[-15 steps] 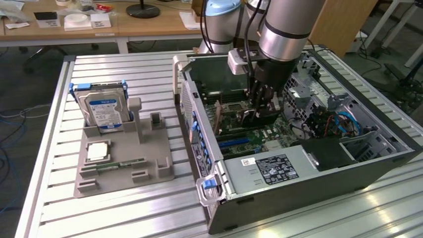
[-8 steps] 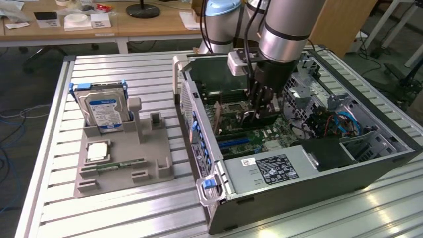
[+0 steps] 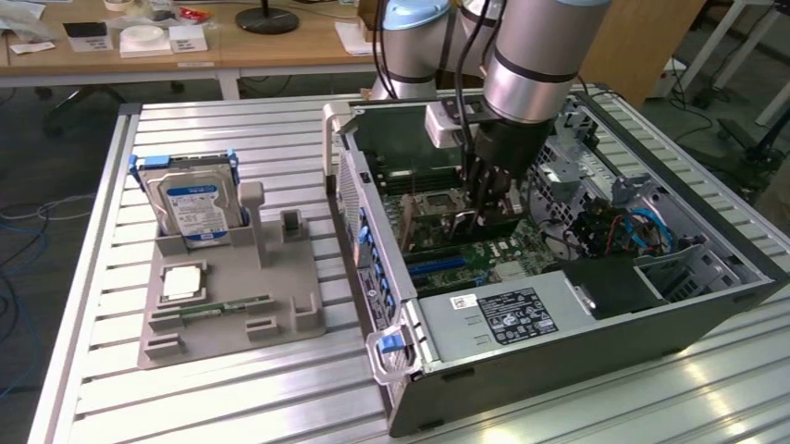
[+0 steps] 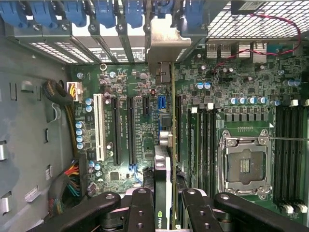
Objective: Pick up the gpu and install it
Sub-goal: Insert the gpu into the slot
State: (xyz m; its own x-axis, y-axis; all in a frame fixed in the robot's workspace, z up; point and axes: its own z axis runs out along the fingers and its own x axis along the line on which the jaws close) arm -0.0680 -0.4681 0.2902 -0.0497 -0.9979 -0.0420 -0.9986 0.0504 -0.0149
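A: The exterior view first: which step is judged to be in hand?

B: Installing. The gpu (image 3: 499, 225) is held upright inside the open computer case (image 3: 556, 370), low over its floor, and the gripper (image 3: 486, 218) is clamped on it. Picking up is taken as done.

A: What can be read there?

B: Little. A blue label is seen on the hard drive (image 3: 195, 205), which stands in the grey tray (image 3: 290, 310) well apart from the case. A black-and-white label (image 3: 508, 315) is seen on the power supply. Neither text can be made out.

A: And the wrist view?

B: The gpu (image 4: 163, 193) is seen edge-on between the fingers (image 4: 141, 210). Its silvery bracket (image 4: 166, 46) is near the blue latches (image 4: 104, 12) at the rear wall. The motherboard (image 4: 140, 87) is spread beneath. The card is judged not yet seated. It possibly stands over the long black slot (image 4: 178, 130) just beside it.

A: What is called for by the seating?

B: By judgement, the lower edge must be kept square to the slot, the bracket lined up with its rear opening, and the push applied straight and evenly.

A: Any writing?

B: The Nvidia mark (image 4: 159, 223) is seen on the card's upper edge.
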